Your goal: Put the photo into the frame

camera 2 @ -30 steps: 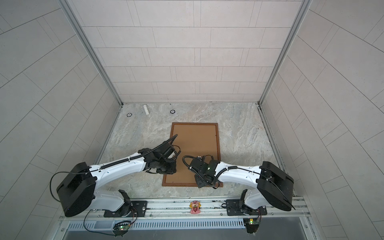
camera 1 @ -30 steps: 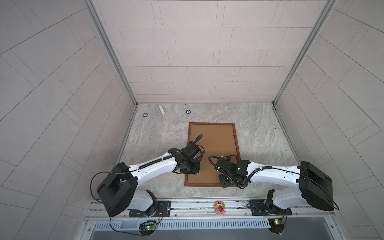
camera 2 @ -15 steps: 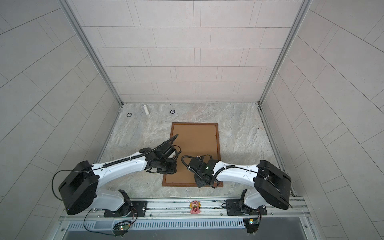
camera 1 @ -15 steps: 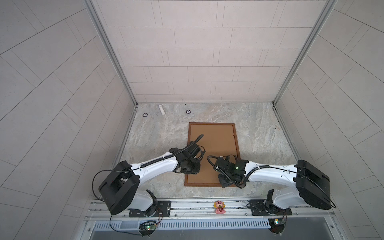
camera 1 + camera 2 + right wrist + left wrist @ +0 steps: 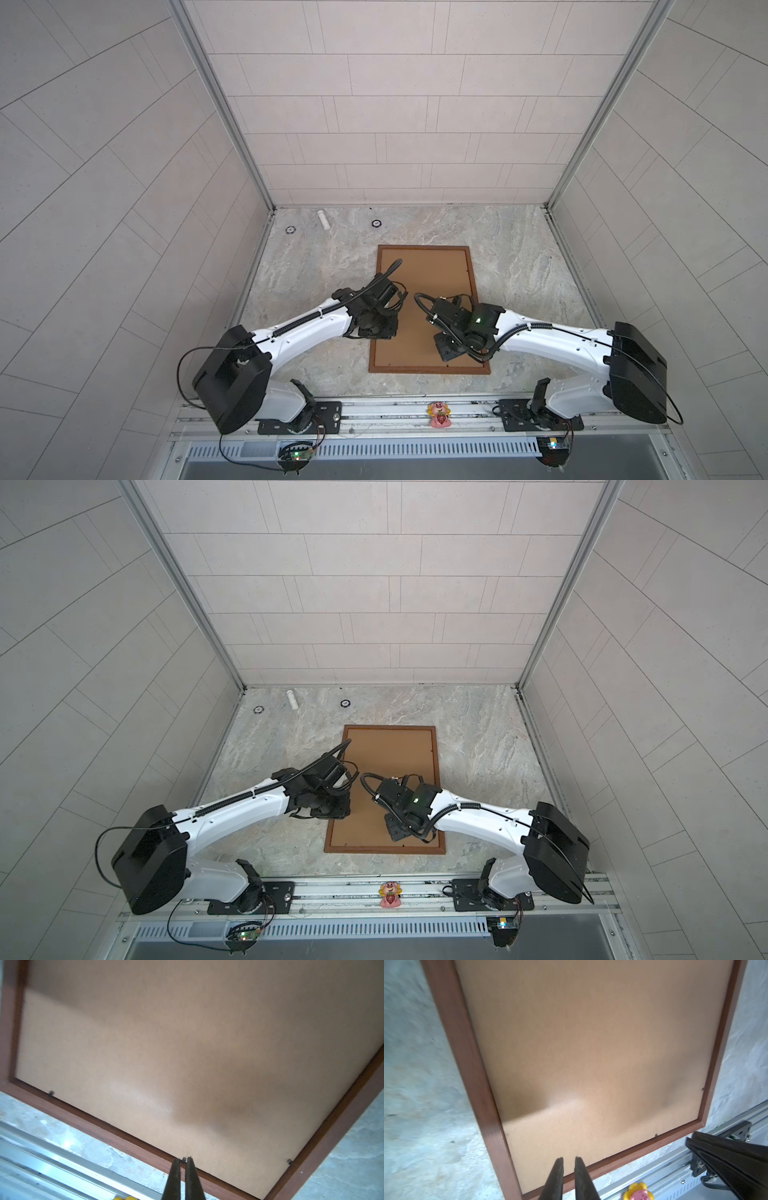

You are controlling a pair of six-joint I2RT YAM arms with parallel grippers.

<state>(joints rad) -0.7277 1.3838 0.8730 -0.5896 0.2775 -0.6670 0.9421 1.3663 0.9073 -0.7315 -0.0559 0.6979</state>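
Pointing at the frame (image 5: 430, 370) near its front edge: left jaws barely parted, right jaws closed.

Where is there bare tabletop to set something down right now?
Widest bare patch: between the frame and the right wall. A narrower strip runs between the frame and the left wall, nearer than the tube and rings. Crowded: the frame's near half, under the left gripper and right gripper.

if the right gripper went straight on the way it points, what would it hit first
Most likely the small dark tab at the edge of the frame, just ahead of the right gripper; depth unclear.
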